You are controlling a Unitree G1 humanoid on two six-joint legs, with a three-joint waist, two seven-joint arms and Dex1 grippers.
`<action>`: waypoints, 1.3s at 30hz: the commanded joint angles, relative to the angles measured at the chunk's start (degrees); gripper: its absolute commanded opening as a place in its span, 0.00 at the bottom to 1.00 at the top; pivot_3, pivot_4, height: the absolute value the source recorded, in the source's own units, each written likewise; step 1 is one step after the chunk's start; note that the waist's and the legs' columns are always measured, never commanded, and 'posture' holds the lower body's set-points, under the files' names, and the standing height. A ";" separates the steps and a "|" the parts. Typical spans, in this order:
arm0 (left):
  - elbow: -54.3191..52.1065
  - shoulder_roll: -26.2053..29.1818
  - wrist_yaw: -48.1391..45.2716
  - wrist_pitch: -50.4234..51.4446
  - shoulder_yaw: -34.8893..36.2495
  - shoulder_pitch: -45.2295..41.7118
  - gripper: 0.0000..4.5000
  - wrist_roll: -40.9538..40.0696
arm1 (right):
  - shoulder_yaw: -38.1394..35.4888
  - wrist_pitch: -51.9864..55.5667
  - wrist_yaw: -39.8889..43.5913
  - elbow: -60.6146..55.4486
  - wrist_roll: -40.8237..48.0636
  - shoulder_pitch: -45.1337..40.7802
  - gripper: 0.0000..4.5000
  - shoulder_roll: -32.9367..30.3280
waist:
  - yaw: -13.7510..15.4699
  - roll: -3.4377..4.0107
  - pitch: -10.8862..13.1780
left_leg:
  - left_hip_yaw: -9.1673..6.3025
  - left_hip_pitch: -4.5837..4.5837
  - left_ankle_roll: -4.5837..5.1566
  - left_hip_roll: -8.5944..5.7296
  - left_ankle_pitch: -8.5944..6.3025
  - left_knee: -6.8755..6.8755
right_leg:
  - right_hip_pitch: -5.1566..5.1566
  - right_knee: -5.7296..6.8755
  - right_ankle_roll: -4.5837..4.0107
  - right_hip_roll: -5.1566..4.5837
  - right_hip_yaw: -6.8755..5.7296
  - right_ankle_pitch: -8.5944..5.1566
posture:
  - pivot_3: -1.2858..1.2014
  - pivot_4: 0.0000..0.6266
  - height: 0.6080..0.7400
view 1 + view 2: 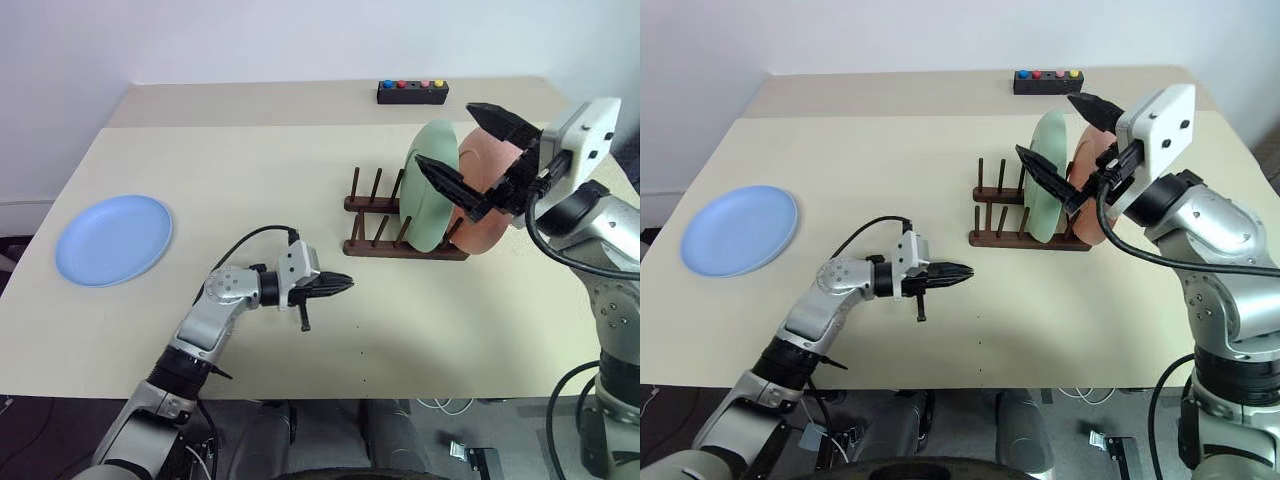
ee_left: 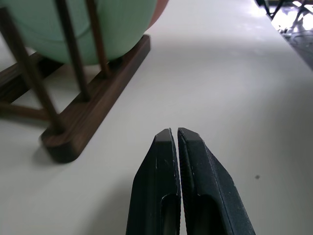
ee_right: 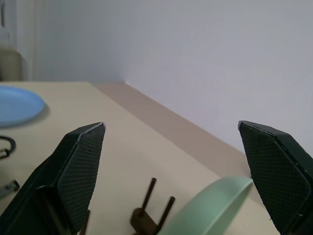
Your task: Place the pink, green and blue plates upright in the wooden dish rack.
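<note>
Head pair above — wrists close-in

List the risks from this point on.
1. The open right tool hangs right above the upright green plate and pink plate; a careless move could tip them out of the wooden dish rack.
2. The blue plate lies flat near the table's left edge; a shallow grip may push it off.

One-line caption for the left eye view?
Green plate and pink plate upright in the wooden rack; blue plate flat on the table.
</note>
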 commanded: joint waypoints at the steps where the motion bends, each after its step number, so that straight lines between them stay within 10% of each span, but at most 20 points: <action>1: -2.88 1.03 1.41 2.02 4.17 -0.26 0.03 -2.48 | -0.32 -2.41 1.03 -2.33 -0.65 -2.62 0.99 -0.79 | -0.06 0.00 0.01 | 0.00 0.00 0.00 0.00 0.00 0.00 | 0.00 0.00 0.00 0.00 0.00 0.00 | 0.52 0.24 1.00; 11: -2.09 5.76 22.15 9.65 24.26 -4.41 0.99 -3.39 | 13.56 -8.32 4.46 0.08 -10.43 -9.49 1.00 2.45 | -0.12 -0.05 0.03 | -0.01 -0.05 -0.01 0.01 0.00 -0.01 | -0.10 0.03 0.00 -0.01 -0.01 0.01 | 0.52 0.24 1.00; 22: 14.73 17.70 56.59 21.55 43.69 -11.17 0.99 5.29 | 18.93 -15.54 9.26 7.56 -16.78 -8.94 1.00 6.53 | -0.22 -0.31 0.17 | 0.00 -0.09 -0.02 0.01 0.01 -0.11 | -0.27 0.05 -0.02 -0.01 -0.02 0.04 | 0.52 0.24 1.00; 39: 28.87 21.63 55.18 35.95 45.03 -10.79 0.99 2.98 | 18.49 -16.63 9.47 7.58 -18.74 -5.72 1.00 9.48 | -0.16 -0.58 0.11 | -0.02 -0.10 -0.10 0.01 0.05 -0.09 | -0.29 0.15 -0.08 -0.01 -0.07 0.08 | 0.52 0.24 1.00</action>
